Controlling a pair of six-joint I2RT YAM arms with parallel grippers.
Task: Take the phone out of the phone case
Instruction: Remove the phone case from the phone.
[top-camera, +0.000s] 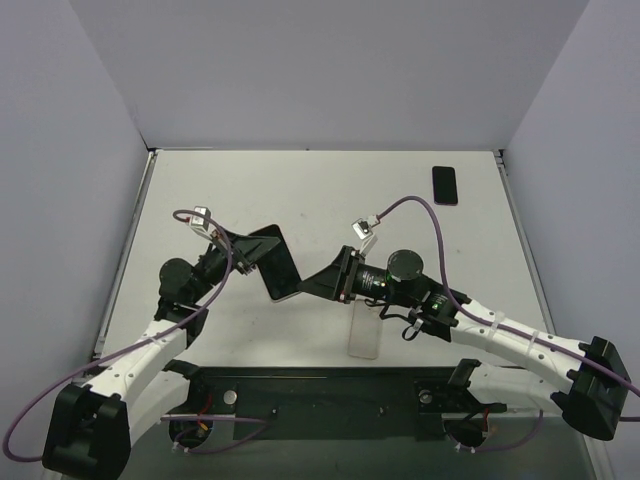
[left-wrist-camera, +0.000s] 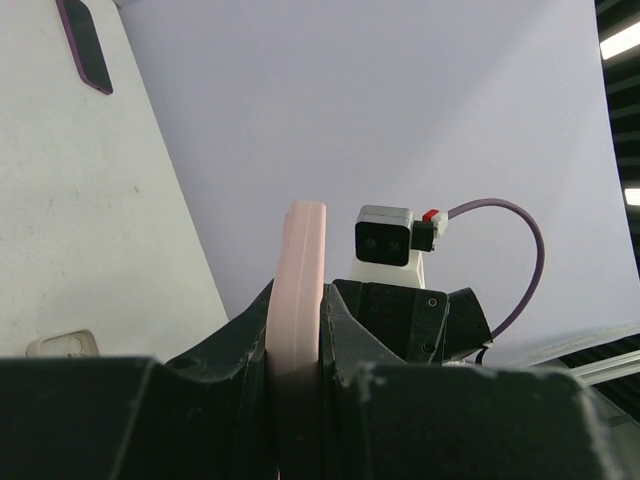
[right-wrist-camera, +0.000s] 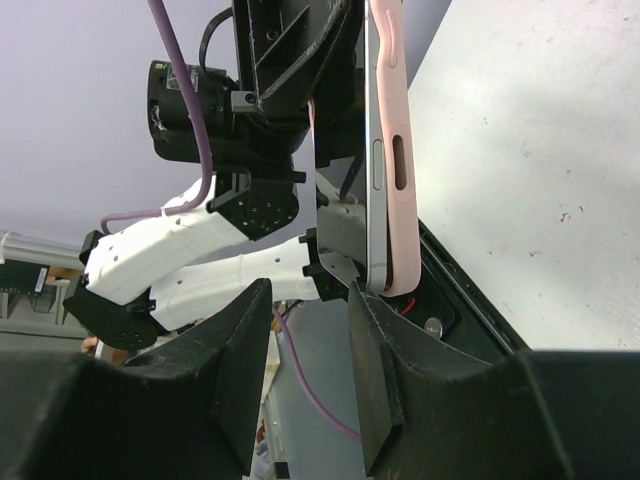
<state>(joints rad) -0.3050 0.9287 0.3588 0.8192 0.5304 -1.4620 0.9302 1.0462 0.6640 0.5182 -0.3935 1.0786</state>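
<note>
The phone (top-camera: 283, 268) in its pink phone case (left-wrist-camera: 300, 270) is held on edge above the table, between the two arms. My left gripper (top-camera: 250, 252) is shut on it, with the pink edge squeezed between both fingers (left-wrist-camera: 380, 340). In the right wrist view the phone's silver side (right-wrist-camera: 374, 150) stands upright with the pink case (right-wrist-camera: 398, 150) behind it. My right gripper (right-wrist-camera: 310, 370) is open just below the phone's lower corner. One fingertip (right-wrist-camera: 362, 300) is at that corner, and nothing lies between the jaws.
A second dark phone (top-camera: 445, 185) lies at the far right of the table. A clear case (top-camera: 362, 335) rests near the front edge under my right arm. Grey walls close in the left, right and back sides.
</note>
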